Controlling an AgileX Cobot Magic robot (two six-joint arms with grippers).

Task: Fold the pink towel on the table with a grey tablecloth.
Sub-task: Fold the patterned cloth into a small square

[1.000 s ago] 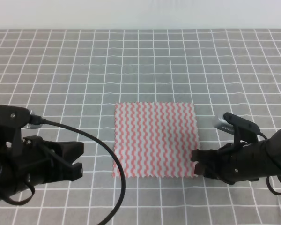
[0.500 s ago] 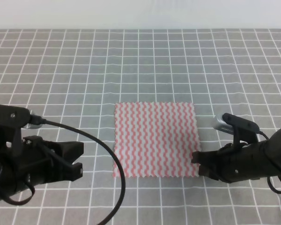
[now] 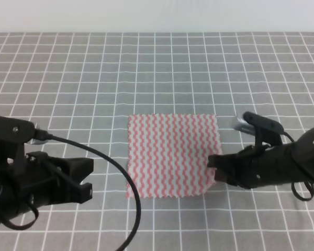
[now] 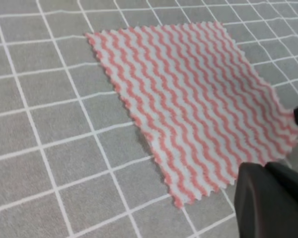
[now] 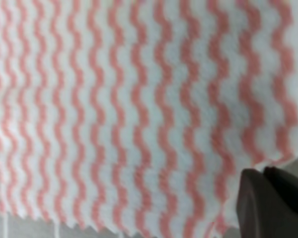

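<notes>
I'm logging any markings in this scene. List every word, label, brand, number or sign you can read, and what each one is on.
None: no readable text, number or sign shows in any view.
The pink towel carries only wavy stripes.
The grey tablecloth carries only a white grid.
The left gripper and right gripper show plain black housings with no legible marking.

The right claw (image 3: 213, 168) has slid left, pushing the pink towel's (image 3: 170, 154) near-right corner inward
</notes>
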